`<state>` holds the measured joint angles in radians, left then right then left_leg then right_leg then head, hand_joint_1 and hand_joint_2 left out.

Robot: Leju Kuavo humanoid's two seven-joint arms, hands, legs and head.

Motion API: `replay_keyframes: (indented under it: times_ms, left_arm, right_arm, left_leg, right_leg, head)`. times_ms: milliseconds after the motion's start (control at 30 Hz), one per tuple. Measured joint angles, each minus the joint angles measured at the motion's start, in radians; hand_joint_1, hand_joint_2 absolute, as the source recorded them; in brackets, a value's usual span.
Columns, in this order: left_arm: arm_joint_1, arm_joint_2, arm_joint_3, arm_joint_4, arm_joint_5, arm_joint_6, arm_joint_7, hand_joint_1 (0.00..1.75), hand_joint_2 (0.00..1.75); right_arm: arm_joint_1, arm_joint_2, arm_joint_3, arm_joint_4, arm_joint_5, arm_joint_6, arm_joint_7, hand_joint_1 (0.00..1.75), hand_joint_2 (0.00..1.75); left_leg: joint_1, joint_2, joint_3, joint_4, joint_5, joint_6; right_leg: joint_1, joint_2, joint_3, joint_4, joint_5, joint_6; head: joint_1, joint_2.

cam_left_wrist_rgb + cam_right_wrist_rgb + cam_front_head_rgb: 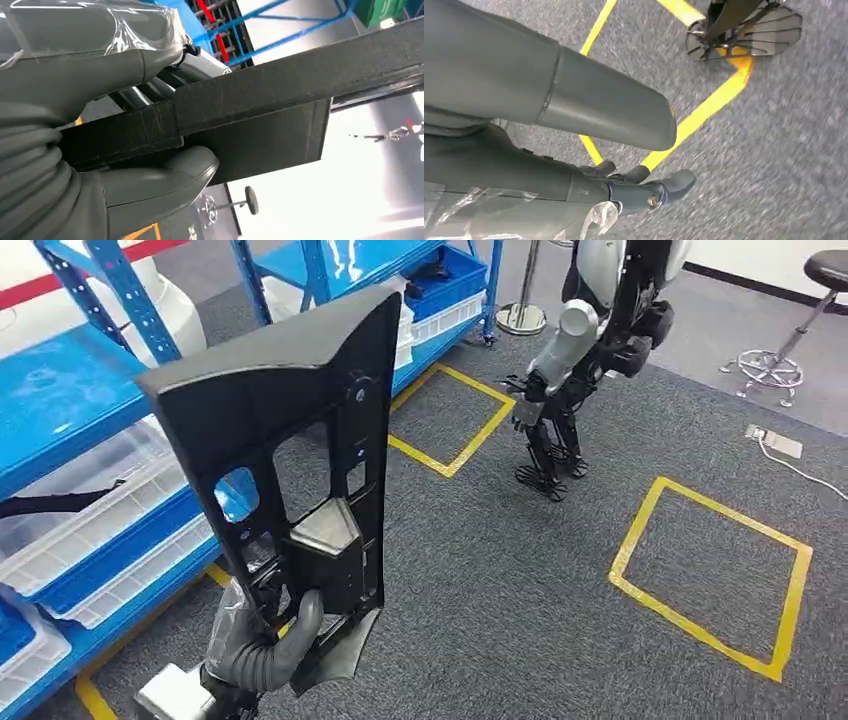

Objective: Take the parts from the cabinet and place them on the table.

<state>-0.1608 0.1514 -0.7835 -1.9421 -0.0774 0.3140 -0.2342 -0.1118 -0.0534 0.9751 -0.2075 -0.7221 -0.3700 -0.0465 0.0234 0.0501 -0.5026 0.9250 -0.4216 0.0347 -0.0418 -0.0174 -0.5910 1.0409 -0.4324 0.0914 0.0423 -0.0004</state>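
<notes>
A blue shelving cabinet holding clear bins stands left of one large black panel part. A second humanoid robot stands on the grey carpet, right of the part. The left hand grasps the part's lower end, upright. The right hand hangs empty over yellow floor tape, fingers loosely apart.

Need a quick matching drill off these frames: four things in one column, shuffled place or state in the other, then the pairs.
Things:
1. black part
2. left hand
3. right hand
4. stool

Places or states:
A. fingers apart, holding nothing, over the grey carpet
B. standing on the floor at the far right
C. held upright in front of the blue rack
D. gripping the lower end of the part

Pairs: 1-C, 2-D, 3-A, 4-B
</notes>
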Motion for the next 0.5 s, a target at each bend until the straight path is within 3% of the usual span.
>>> replay_keyframes:
  times_ms: [33, 67, 100, 200, 233, 300, 367, 400, 433, 500]
  left_arm:
    - [-0.001, 0.000, 0.000, 0.000, 0.000, 0.000, 0.000, 1.75, 1.75]
    - [-0.001, 0.000, 0.000, 0.000, 0.000, 0.000, 0.000, 1.75, 1.75]
    - [-0.001, -0.001, 0.000, 0.000, 0.000, -0.002, 0.000, 1.75, 1.75]
    - [-0.002, -0.001, 0.000, 0.000, 0.000, -0.002, 0.000, 1.75, 1.75]
    - [-0.003, -0.001, 0.000, 0.000, 0.000, -0.003, 0.000, 1.75, 1.75]
    - [-0.003, -0.001, 0.000, 0.000, 0.000, -0.003, 0.000, 1.75, 1.75]
    - [0.000, -0.001, 0.000, 0.000, 0.001, -0.003, 0.000, 1.75, 1.75]
    - [0.001, -0.001, 0.000, 0.000, 0.001, -0.003, 0.000, 1.75, 1.75]
    - [0.001, -0.001, 0.000, 0.000, 0.002, -0.003, 0.000, 1.75, 1.75]
    - [0.001, -0.001, 0.000, 0.001, 0.003, -0.003, -0.001, 1.75, 1.75]
  right_arm:
    - [0.000, 0.001, 0.000, 0.000, 0.000, 0.000, -0.002, 0.00, 0.00]
    - [-0.004, 0.006, 0.000, 0.000, 0.001, 0.000, -0.004, 0.00, 0.00]
    - [-0.004, 0.006, 0.000, 0.000, 0.001, 0.000, -0.007, 0.00, 0.00]
    - [-0.002, 0.005, 0.000, 0.000, 0.001, 0.000, -0.010, 0.00, 0.00]
    - [-0.002, 0.004, 0.000, 0.000, 0.001, 0.000, -0.011, 0.00, 0.00]
    - [-0.003, 0.004, 0.000, 0.000, 0.001, 0.000, -0.011, 0.00, 0.00]
    - [-0.001, 0.007, 0.000, 0.000, 0.001, 0.000, -0.011, 0.00, 0.00]
    - [0.000, 0.006, 0.000, 0.000, 0.001, 0.000, -0.012, 0.00, 0.00]
    - [-0.001, 0.006, 0.000, 0.000, 0.001, 0.000, -0.012, 0.00, 0.00]
    - [-0.003, 0.005, 0.000, 0.000, 0.001, 0.000, -0.011, 0.00, 0.00]
  left_leg:
    - [-0.003, 0.007, 0.000, 0.009, -0.006, -0.011]
    - [-0.009, 0.011, -0.006, 0.016, -0.013, -0.022]
    - [-0.010, 0.016, -0.006, 0.015, -0.011, -0.025]
    - [-0.001, 0.034, -0.003, 0.012, -0.012, -0.039]
    - [0.003, 0.010, -0.010, 0.034, -0.035, -0.042]
    - [0.002, -0.024, -0.074, 0.180, -0.122, -0.042]
    - [-0.002, -0.034, -0.156, 0.352, -0.185, -0.039]
    - [-0.003, -0.036, -0.168, 0.375, -0.184, -0.037]
    - [-0.003, -0.037, -0.154, 0.346, -0.158, -0.040]
    - [-0.003, -0.048, -0.069, 0.171, -0.068, -0.028]
  right_leg:
    - [-0.003, -0.033, 0.038, -0.077, 0.007, 0.008]
    - [0.008, -0.019, 0.037, -0.081, 0.003, -0.009]
    - [0.006, -0.011, 0.030, -0.076, 0.004, -0.024]
    - [0.013, 0.012, 0.022, -0.074, 0.008, -0.050]
    - [0.011, 0.018, 0.021, -0.075, 0.010, -0.057]
    - [0.014, 0.027, 0.017, -0.075, 0.013, -0.065]
    - [0.017, 0.052, 0.009, -0.074, 0.017, -0.071]
    - [0.014, 0.061, 0.007, -0.074, 0.020, -0.076]
    - [0.016, 0.072, 0.007, -0.074, 0.021, -0.077]
    - [0.017, 0.097, 0.009, -0.074, 0.023, -0.074]
  head:
    - [0.001, 0.000]
    - [0.002, 0.000]
    - [-0.001, 0.000]
    - [-0.003, 0.000]
    - [-0.004, 0.000]
    - [-0.006, 0.000]
    - [-0.007, 0.000]
    - [-0.008, 0.000]
    - [-0.008, 0.000]
    - [-0.011, 0.000]
